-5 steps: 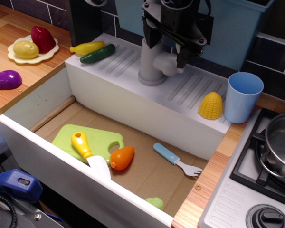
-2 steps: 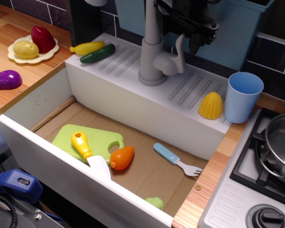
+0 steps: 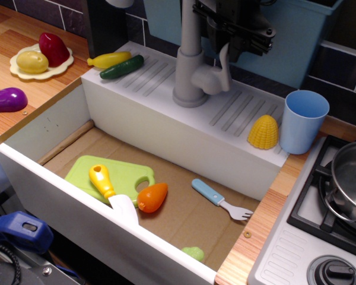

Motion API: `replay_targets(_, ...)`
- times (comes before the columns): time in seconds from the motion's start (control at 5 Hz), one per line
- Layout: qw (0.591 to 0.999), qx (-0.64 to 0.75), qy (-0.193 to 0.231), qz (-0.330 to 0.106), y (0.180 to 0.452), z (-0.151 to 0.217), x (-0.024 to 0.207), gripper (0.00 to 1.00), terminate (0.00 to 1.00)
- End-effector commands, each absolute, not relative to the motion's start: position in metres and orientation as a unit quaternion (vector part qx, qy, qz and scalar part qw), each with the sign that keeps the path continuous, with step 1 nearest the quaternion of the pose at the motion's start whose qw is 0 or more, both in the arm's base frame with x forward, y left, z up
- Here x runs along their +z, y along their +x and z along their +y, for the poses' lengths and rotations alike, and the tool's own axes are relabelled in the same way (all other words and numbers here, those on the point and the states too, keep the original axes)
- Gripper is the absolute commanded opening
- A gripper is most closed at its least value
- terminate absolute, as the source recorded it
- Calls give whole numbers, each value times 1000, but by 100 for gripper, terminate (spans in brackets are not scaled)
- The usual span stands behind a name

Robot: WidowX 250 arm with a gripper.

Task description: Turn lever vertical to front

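One arm reaches in at the top centre of the frame, and we see its black gripper (image 3: 240, 32) just above the lever (image 3: 223, 62). That lever stands upright on its rounded hub, jutting from the grey tap column (image 3: 188, 56) at the back ledge of the white sink (image 3: 166, 127). We cannot tell whether the claw is released or clenched; its fingers blur together against the blue bin (image 3: 296, 29). Lower right of the lever sit a yellow corn (image 3: 263, 132) and a blue cup (image 3: 305, 120).

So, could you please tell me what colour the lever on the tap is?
Light grey, matching the tap column; the lever shows best in the observation.image view.
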State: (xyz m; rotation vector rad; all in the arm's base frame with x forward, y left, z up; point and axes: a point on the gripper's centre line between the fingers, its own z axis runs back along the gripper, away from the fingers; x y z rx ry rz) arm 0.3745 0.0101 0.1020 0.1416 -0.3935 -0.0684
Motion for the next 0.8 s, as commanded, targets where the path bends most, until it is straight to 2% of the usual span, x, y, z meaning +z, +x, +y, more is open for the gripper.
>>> replay_targets(0.0,977,-19,61,-203,364,5,116,0,0)
replay_targets(0.6,983,35,22,-179,324,-7,76,0,0)
